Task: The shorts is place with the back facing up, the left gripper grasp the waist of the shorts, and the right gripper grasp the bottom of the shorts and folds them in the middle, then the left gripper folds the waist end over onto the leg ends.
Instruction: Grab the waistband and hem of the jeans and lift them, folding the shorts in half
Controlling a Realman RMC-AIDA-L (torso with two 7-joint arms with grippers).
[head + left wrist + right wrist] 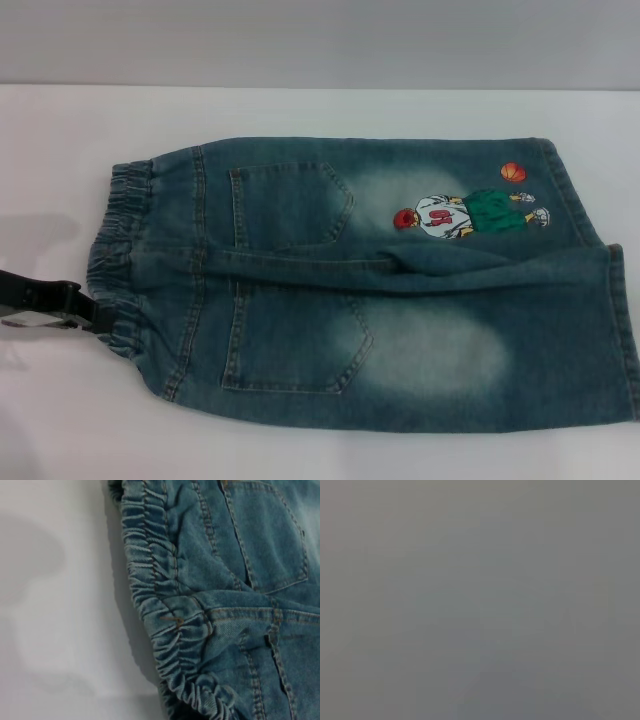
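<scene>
shorts flat on table | left gripper at waist

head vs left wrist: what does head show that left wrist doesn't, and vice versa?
Head only: the whole shorts lying flat on the white table, both leg ends, the basketball-player cartoon with its orange ball, and the left gripper at the waist's near corner.

Left wrist only: a close look at the elastic's crinkled ridges and the orange stitching; no fingers in it.

Both: the waist of the shorts, a patch pocket and bare table.
</scene>
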